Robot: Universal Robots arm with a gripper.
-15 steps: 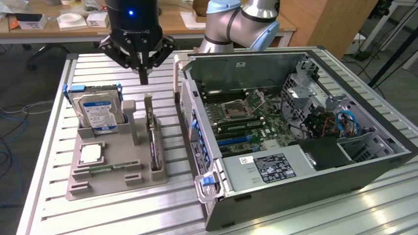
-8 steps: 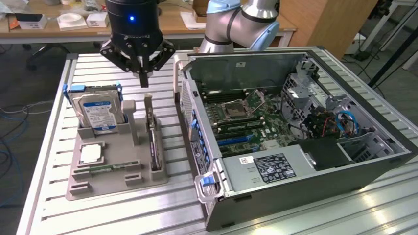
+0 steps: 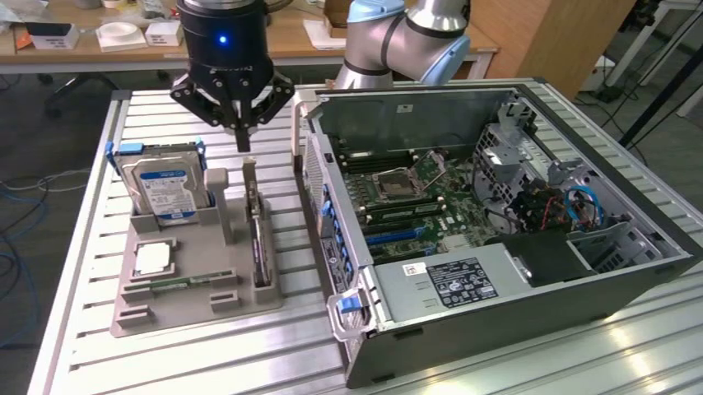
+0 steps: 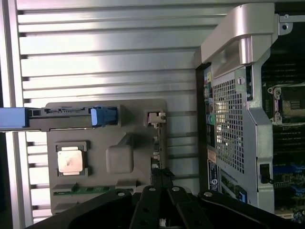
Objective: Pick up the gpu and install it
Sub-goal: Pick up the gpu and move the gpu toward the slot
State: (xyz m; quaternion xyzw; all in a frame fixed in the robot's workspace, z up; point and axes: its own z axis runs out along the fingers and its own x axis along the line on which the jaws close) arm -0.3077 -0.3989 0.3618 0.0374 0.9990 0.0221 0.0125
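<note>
The gripper (image 3: 243, 140) hangs with its jaws pressed together, holding nothing, just above the grey metal end of the gpu (image 3: 259, 245). The gpu stands on its long edge in a slot of the grey holder (image 3: 193, 317), on the side nearest the open computer case (image 3: 495, 276). The holder and the case rest on a slatted metal table (image 3: 165, 366).

The exterior view shows a small gap between the fingertips and the card. It also shows the hard drive (image 3: 165, 188) upright and the square chip (image 3: 153, 258) lying flat in the same holder.

The wrist view looks straight down. There the gpu is a thin dark line running out from beneath the closed fingers (image 4: 151, 202), and the hard drive is a narrow strip with blue ends.
</note>
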